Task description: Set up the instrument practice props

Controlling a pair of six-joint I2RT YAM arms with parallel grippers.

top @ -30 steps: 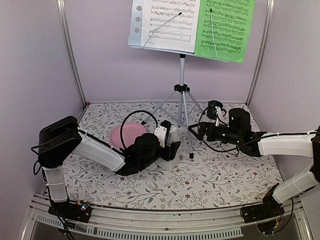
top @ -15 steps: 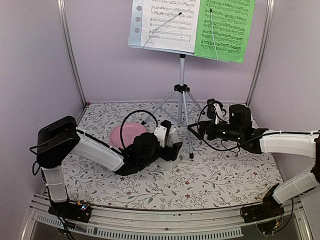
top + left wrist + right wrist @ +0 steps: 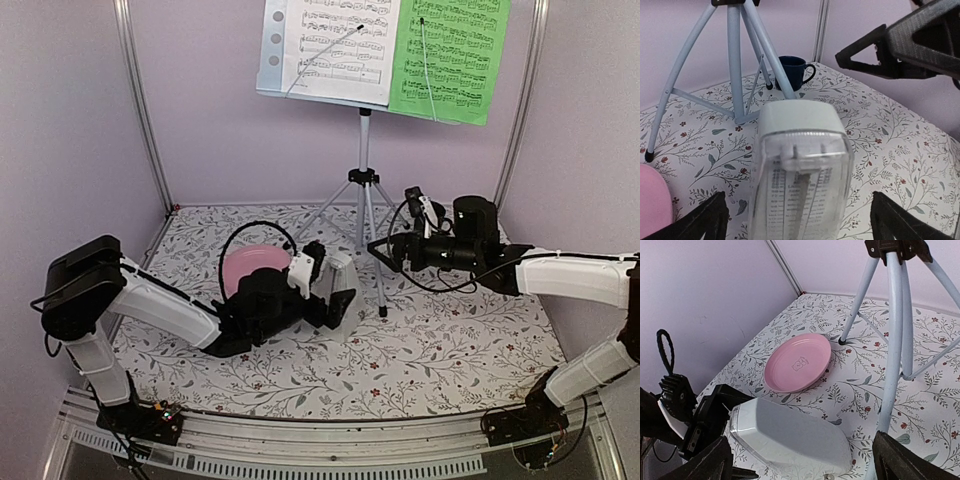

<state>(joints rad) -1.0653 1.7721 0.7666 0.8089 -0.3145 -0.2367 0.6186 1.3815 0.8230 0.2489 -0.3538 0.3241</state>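
Observation:
The pale blue-grey music stand [image 3: 272, 45] on its silver tripod [image 3: 364, 205] stands at the back, with the white sheet [image 3: 335, 45] and the green sheet [image 3: 448, 55] on it. The white metronome [image 3: 342, 268] stands on the table left of the tripod's front leg. My left gripper [image 3: 335, 300] is open with a finger on each side of the metronome [image 3: 800, 165], a gap showing on both sides. My right gripper [image 3: 383, 250] is open and empty beside the tripod leg [image 3: 894, 340], facing the metronome [image 3: 790, 432].
A pink plate [image 3: 255, 268] lies just behind my left wrist and also shows in the right wrist view [image 3: 797, 362]. A dark blue mug [image 3: 792, 71] stands behind the tripod at the back right. Side walls and metal posts [image 3: 143, 110] close in the table.
My left arm has drawn back to the left, its gripper still at the metronome. My right gripper has risen a little, still beside the tripod.

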